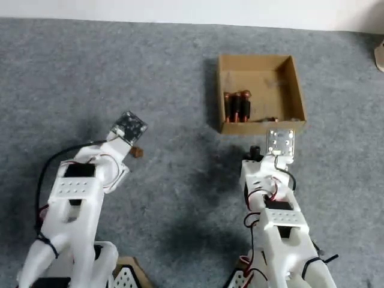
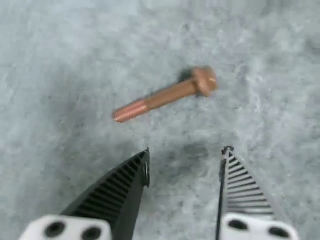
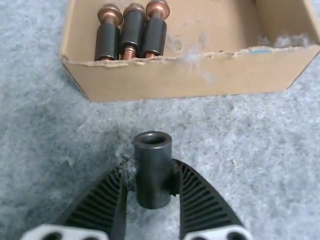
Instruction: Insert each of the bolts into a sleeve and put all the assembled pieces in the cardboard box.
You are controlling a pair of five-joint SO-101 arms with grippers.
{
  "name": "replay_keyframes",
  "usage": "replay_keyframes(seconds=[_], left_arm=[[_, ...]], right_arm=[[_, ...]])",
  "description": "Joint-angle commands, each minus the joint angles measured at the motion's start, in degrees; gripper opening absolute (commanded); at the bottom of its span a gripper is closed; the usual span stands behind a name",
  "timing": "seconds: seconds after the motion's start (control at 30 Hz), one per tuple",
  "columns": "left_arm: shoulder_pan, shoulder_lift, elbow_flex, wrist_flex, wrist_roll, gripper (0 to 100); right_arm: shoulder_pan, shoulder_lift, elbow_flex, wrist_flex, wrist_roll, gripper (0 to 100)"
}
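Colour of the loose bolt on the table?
Copper bolt; clearest in the left wrist view.

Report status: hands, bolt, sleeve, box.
Left hand open, loose bolt just ahead on carpet. Right hand shut on sleeve, just short of cardboard box. Three assembled pieces inside box. Nothing between left hand and bolt.

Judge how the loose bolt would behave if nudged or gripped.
The bolt looks like rigid metal, so it likely won't bend. Its round shank, lying flat on the carpet, may roll, curving around its wider head. The smooth shank could slip in the left gripper.
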Motion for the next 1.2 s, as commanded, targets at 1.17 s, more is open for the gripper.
replay_keyframes(seconds=[1.17], left_arm=[[8.75,24.92,-32.75,18.20,-31.12,21]], right_arm=[[-1.36,-1.63,-0.31,-1.10,0.97,0.5]])
